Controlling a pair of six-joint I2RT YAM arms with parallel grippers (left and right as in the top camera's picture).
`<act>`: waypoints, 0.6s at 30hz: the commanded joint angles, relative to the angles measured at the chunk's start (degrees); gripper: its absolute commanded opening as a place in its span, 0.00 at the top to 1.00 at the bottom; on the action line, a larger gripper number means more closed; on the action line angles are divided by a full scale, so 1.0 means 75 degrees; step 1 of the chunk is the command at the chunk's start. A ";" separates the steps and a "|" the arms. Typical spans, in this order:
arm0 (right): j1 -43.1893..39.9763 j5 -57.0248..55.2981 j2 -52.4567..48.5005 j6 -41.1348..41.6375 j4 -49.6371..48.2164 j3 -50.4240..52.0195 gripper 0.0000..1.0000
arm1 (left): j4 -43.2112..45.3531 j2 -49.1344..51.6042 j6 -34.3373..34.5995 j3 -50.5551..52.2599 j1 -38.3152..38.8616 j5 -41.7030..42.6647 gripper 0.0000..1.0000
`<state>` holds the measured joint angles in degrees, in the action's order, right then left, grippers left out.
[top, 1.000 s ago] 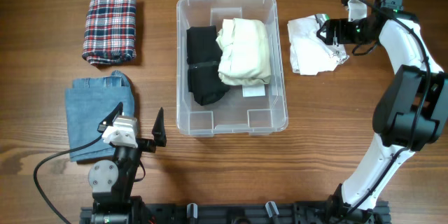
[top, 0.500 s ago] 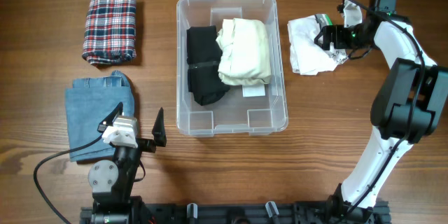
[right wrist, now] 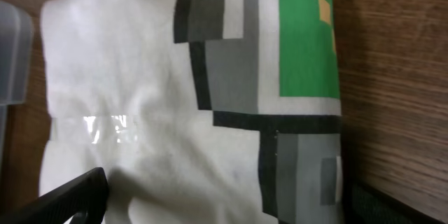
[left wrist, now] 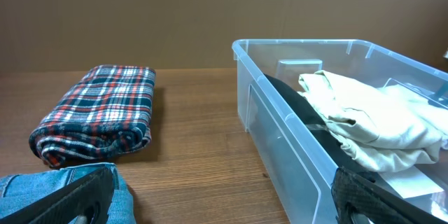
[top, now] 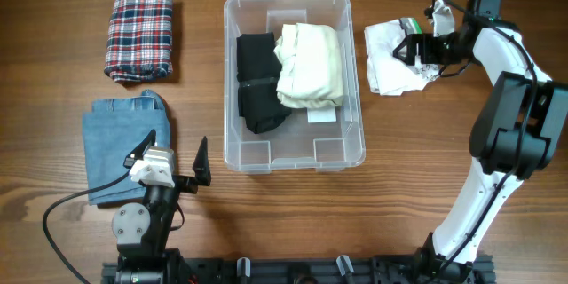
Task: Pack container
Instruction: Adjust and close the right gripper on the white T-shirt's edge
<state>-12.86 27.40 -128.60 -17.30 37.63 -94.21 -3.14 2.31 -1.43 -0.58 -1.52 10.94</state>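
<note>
So right now the container [top: 293, 149] sits mid-table, long side running away from the robot. It has a black garment [top: 259, 84] in its left half and a cream one [top: 309, 64] folded in the right half, partly lying over the black one. A bit of white label [top: 322, 116] peeks out on the base in front of the cream piece. To the left of the bin there's a folded plaid cloth [top: 139, 34] at the far side and folded jeans [top: 124, 146] nearer the robot. The left gripper [top: 173, 153] hangs by the jeans with its jaws spread wide, holding nothing. The right gripper [top: 413, 49] is out over a white shirt [top: 390, 62] with a blocky green, grey and black print, just right of the bin. Its jaws are spread wide too, straddling the fabric. Can't tell if the tips actually touch it.
</note>
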 commanded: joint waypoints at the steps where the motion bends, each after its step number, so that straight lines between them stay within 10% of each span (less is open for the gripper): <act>1: 0.0035 0.0775 -0.0428 -0.0064 0.0105 0.0023 0.00 | -0.0038 -0.0006 -0.0096 0.0035 -0.0050 -0.0041 0.00; 18: 0.0032 0.2632 -0.0425 0.1128 0.0207 0.0023 0.07 | -0.0038 -0.0006 -0.0099 0.0035 -0.0050 -0.0044 0.00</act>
<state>-12.91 44.10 -130.28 -10.24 38.72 -94.21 -3.16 2.31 -1.43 -0.58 -1.52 10.94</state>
